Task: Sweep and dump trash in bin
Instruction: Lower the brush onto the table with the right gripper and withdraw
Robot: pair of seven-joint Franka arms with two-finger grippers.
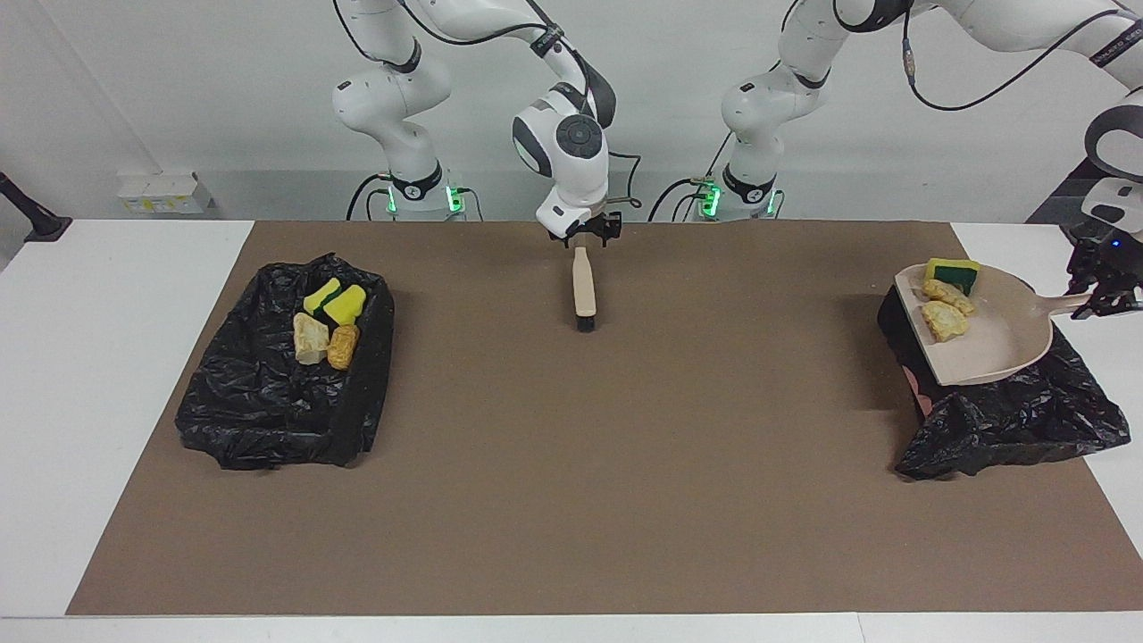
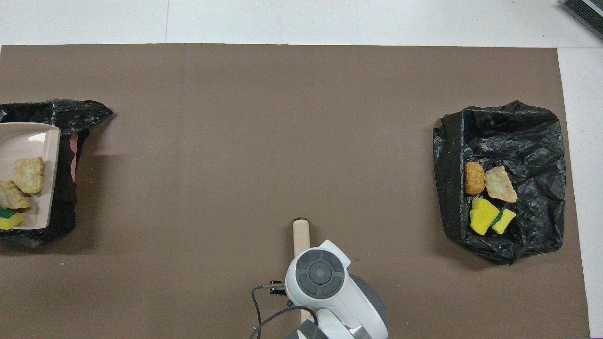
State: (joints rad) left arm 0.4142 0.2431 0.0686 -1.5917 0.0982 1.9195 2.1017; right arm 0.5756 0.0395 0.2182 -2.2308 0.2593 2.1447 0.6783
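Note:
My left gripper is shut on the handle of the beige dustpan and holds it roughly level over the black-lined bin at the left arm's end of the table. In the pan lie a yellow-and-green sponge piece and two tan foam chunks. The overhead view shows the pan with the chunks at its edge; the left gripper is out of that view. My right gripper is open just above the handle of the beige brush, which lies on the mat.
A second black-lined bin stands at the right arm's end and holds two sponge pieces and two foam chunks. It also shows in the overhead view. The brown mat covers the table's middle.

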